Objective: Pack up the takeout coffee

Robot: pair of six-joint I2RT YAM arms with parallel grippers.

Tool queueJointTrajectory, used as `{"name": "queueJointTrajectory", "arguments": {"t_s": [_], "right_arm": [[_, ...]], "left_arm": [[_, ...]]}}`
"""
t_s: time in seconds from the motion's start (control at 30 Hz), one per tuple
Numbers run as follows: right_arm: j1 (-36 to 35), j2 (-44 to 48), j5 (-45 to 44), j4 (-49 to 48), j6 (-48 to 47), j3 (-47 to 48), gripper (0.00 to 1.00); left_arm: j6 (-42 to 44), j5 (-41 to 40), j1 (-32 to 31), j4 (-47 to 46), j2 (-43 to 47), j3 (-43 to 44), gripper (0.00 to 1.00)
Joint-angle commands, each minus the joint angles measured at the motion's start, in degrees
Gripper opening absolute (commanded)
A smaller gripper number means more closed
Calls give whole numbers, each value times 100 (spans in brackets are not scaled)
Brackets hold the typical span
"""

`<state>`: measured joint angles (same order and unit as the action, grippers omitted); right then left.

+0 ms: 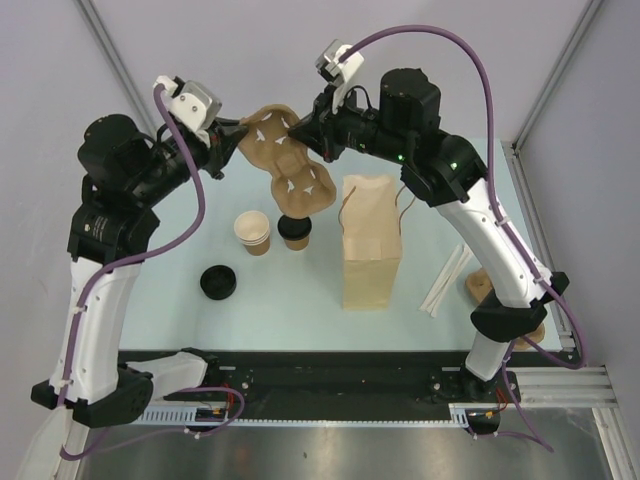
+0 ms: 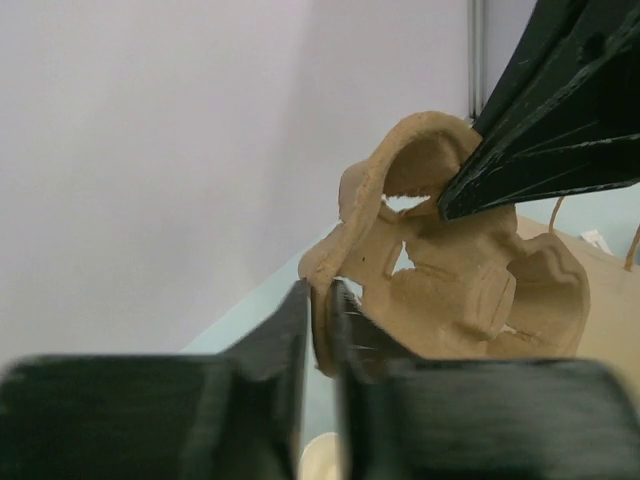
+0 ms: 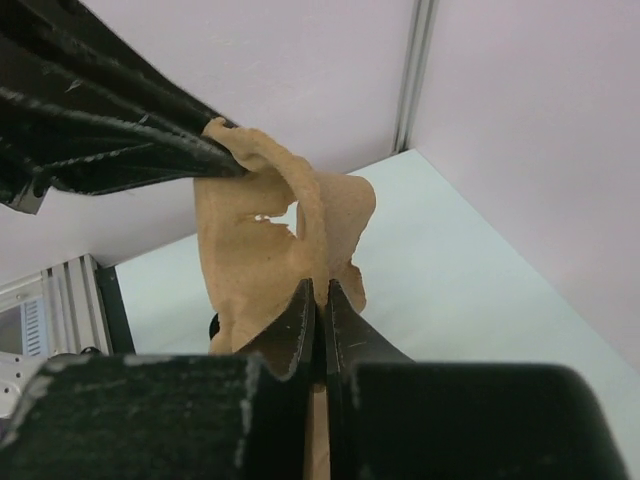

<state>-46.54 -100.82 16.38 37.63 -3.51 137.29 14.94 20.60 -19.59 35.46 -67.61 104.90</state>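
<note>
Both grippers hold the brown moulded-pulp cup tray (image 1: 288, 168) in the air above the cups. My left gripper (image 1: 238, 136) is shut on its far left rim, as the left wrist view (image 2: 322, 305) shows. My right gripper (image 1: 299, 126) is shut on its far right rim, as the right wrist view (image 3: 320, 295) shows. The tray (image 2: 470, 285) hangs tilted between them (image 3: 250, 260). A tan coffee cup with no lid (image 1: 253, 232) stands on the table. Beside it, a cup with a black lid (image 1: 295, 233) is partly under the tray. A loose black lid (image 1: 217, 282) lies front left.
The tall tan paper bag (image 1: 370, 245) with string handles stands upright right of the cups. White sticks (image 1: 445, 280) and another brown moulded-pulp cup tray lie by the right arm. Metal frame posts stand at the back corners.
</note>
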Motion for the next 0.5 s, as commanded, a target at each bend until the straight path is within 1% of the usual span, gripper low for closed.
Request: {"name": "queueJointTrajectory", "arguments": {"t_s": [0.0,0.03,0.07,0.1,0.13,0.23,0.37,0.47], "right_arm": [[-48,9,-12,-300,61,236,0],[-48,27,-30,-282,52,228,0],[-48,27,-30,-265,43,201,0],[-74,44,-38,-273,26,175,0],[-74,44,-47,-265,8,157,0],[-135,71,-83,-247,-53,96,0],[-250,45,-135,-247,-203,78,0],[-338,36,-231,-238,-326,87,0]], "left_arm": [[219,40,8,-75,187,-14,37],[455,75,8,-40,196,-5,54],[623,189,17,4,205,47,56],[790,233,8,65,196,100,56],[1096,260,8,197,187,161,55],[1571,295,8,609,-6,574,50],[2038,269,17,944,-304,1084,50],[2320,278,8,1147,-419,1225,49]]}}
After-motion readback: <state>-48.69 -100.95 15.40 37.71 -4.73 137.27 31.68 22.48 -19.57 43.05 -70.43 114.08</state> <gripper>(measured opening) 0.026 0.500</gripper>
